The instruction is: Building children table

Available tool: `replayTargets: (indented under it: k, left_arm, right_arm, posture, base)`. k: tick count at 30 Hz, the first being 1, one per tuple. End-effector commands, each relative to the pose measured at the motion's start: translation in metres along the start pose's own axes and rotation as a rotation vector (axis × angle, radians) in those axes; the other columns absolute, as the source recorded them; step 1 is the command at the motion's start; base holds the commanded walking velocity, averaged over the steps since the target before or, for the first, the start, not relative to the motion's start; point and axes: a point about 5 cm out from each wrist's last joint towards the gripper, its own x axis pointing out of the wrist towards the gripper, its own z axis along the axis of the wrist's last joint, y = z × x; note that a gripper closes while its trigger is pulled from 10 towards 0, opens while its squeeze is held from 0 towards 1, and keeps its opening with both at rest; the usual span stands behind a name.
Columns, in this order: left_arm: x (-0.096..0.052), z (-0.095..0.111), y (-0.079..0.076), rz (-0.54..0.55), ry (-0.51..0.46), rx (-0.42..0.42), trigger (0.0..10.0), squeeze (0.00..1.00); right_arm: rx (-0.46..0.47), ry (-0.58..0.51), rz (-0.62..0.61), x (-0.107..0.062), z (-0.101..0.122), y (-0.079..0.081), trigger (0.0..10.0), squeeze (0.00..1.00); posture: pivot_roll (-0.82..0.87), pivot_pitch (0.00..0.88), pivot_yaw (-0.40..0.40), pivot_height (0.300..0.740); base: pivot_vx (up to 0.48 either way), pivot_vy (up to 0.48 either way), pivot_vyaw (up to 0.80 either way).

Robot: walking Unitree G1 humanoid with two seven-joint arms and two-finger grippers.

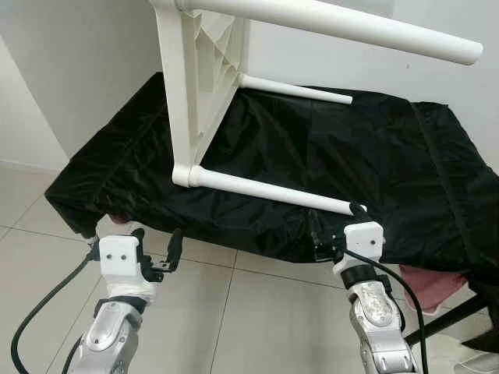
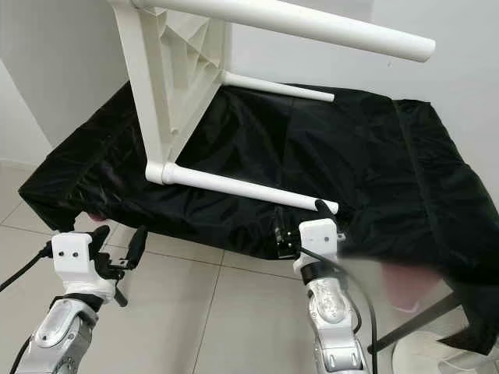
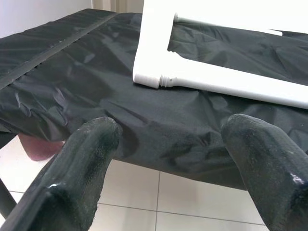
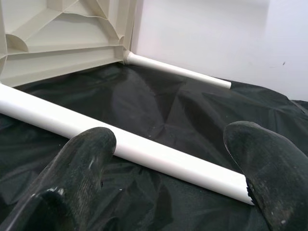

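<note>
The white children's table [image 1: 204, 86] is lying on its side on the black-covered counter [image 1: 390, 164]. The right hand [image 1: 352, 226], fingers spread, is nearing the closest leg [image 1: 269, 191]; it should probably centre on it first. The left hand [image 1: 156, 251] is hanging open below.

black-covered bench [image 1: 405, 179], white children table [image 1: 204, 93] on its side

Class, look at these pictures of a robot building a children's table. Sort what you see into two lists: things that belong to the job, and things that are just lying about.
Belongs to the job:
white table top, on its side
near white leg, lying along the black cloth
left gripper, open
right gripper, open, at the near leg's end

Just lying about:
black cloth covering the work surface
pink fabric under the cloth
tiled floor
</note>
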Motion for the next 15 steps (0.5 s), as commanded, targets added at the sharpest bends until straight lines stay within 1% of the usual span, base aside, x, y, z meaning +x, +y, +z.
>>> replayTargets:
  k: [1,4,15]
  left_arm:
    - [-0.0019,-0.0012,-0.0022,-0.019,0.009,-0.006,10.0,0.00]
    - [-0.0022,-0.0015,-0.0026,-0.019,0.010,-0.007,10.0,0.00]
    - [-0.0006,-0.0015,-0.0030,-0.017,0.007,-0.008,10.0,0.00]
  right_arm:
    - [-0.008,-0.005,0.015,0.0009,-0.0003,0.0015,10.0,0.00]
    - [-0.008,-0.005,0.015,0.0005,-0.0005,0.0015,10.0,0.00]
    - [-0.011,-0.006,0.019,0.0023,-0.0008,0.0020,10.0,0.00]
  posture:
    - [0.03,0.025,-0.019,0.740]
    - [0.03,0.024,-0.019,0.740]
    - [0.03,0.021,-0.023,0.740]
  base:
    - [0.000,0.000,0.00]
    - [0.000,0.000,0.00]
    - [0.264,0.000,0.00]
